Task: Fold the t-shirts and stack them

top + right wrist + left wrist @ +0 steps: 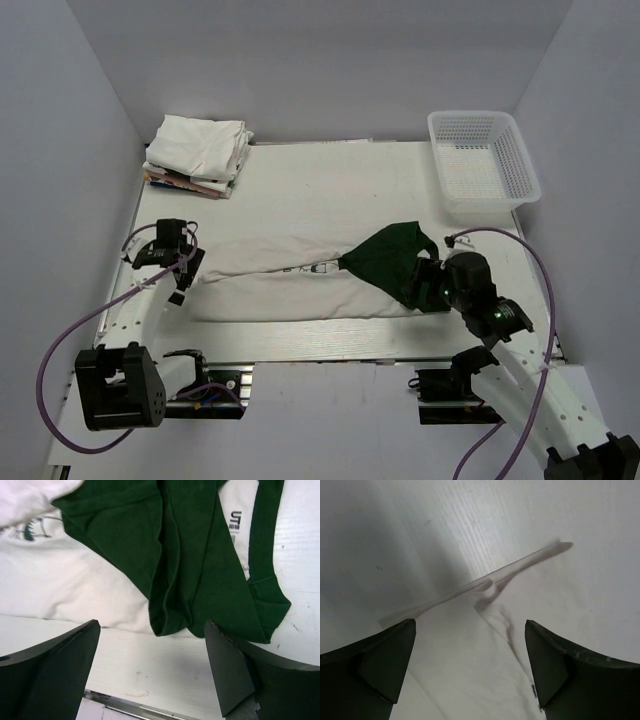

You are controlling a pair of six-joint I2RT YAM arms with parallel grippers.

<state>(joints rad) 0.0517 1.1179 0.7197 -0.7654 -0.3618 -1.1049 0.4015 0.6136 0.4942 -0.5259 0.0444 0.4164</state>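
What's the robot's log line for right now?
t-shirt: flat on table, green sleeve folded over | left gripper: open over white edge | right gripper: open by green sleeve | folded t-shirts: stacked back left

We cannot read the print [318, 268] on the spread t-shirt [270, 290] in the top view; it is too small. In the right wrist view the left edge cuts that print off, and the label [235, 520] is illegible. We cannot count the layers in the folded stack [200, 148]. The left wrist view is blurred along the cloth fold [490, 582], and the left gripper [470, 625] has its 2 fingers [370, 670] cut off by the bottom edge.
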